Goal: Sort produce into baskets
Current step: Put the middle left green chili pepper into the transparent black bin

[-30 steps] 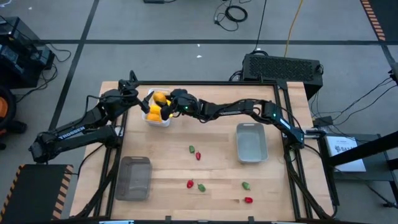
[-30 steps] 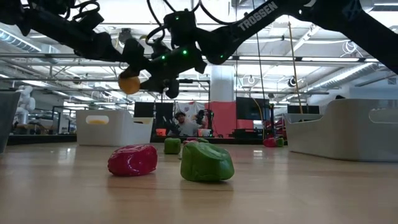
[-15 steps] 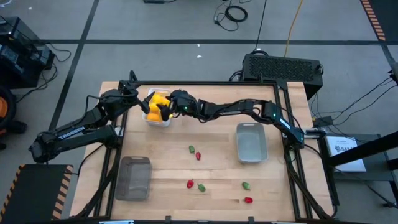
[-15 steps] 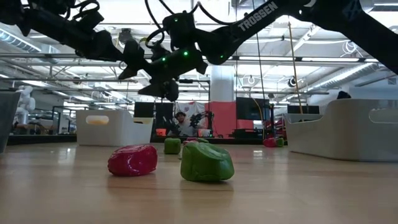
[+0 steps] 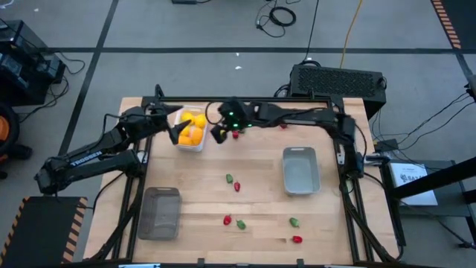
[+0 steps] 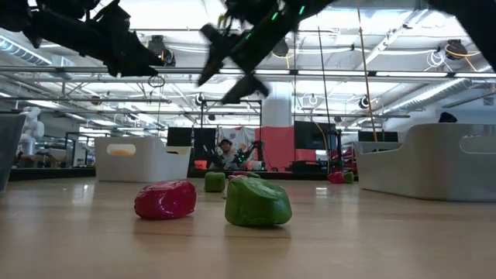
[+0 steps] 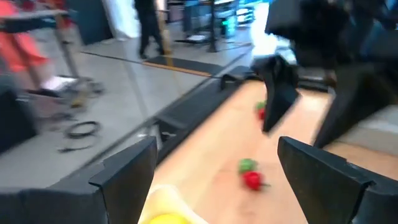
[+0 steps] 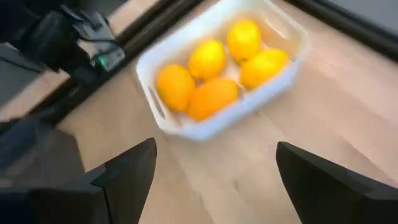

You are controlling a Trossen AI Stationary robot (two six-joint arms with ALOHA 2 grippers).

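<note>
Pulled back toward three o'clock from the white basket point(image 5: 189, 130) since a second ago, right gripper point(image 5: 220, 134) spread and empty; left gripper point(image 5: 172, 121) spread at nine o'clock. Five yellow-orange fruits point(image 8: 208, 59) sorted; red and green pieces point(image 5: 233, 182) left on the table point(image 5: 260, 201), both grey baskets point(image 5: 300, 170) unfilled.

Dark grey basket point(image 6: 6, 151) cut by low view's edge; left wrist view motion-blurred

Overhead, table-level, two wrist views

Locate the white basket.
In the high view the white basket sits at the table's far left, between the left gripper and right gripper.
</note>
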